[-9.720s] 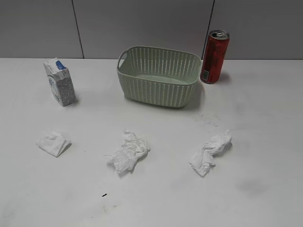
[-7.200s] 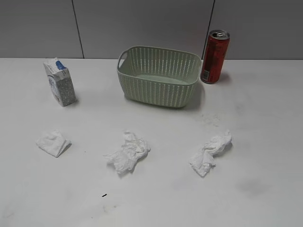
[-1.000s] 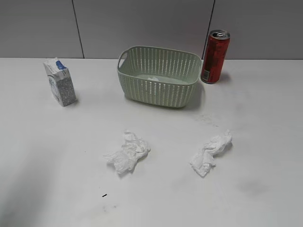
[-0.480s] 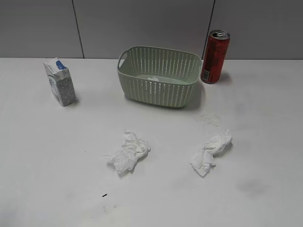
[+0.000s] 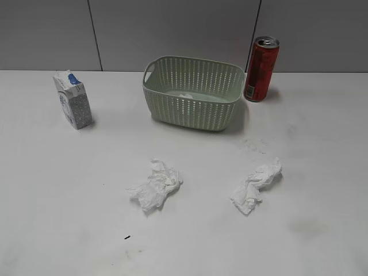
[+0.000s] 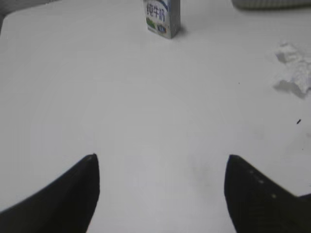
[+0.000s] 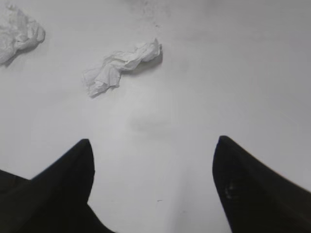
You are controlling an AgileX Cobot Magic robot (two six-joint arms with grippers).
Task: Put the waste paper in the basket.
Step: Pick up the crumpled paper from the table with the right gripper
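The pale green basket [image 5: 193, 92] stands at the back centre of the table, with one white paper wad [image 5: 185, 96] lying inside it. Two more crumpled white wads lie on the table in front: a middle one [image 5: 154, 186] and a right one [image 5: 256, 184]. The right wrist view shows the right wad [image 7: 121, 66] ahead and the middle wad [image 7: 18, 33] at the top left. The left wrist view shows the middle wad [image 6: 294, 73] at the right edge. My left gripper [image 6: 160, 167] and right gripper [image 7: 153, 150] are both open and empty; neither shows in the exterior view.
A white-and-blue speckled carton [image 5: 72, 100] stands upright at the back left, also in the left wrist view [image 6: 162, 17]. A tall red can [image 5: 261, 69] stands just right of the basket. A grey wall runs behind the white table.
The left paper wad is gone from the table's left and one wad now lies in the basket. Over the last second nothing has moved in the exterior view.
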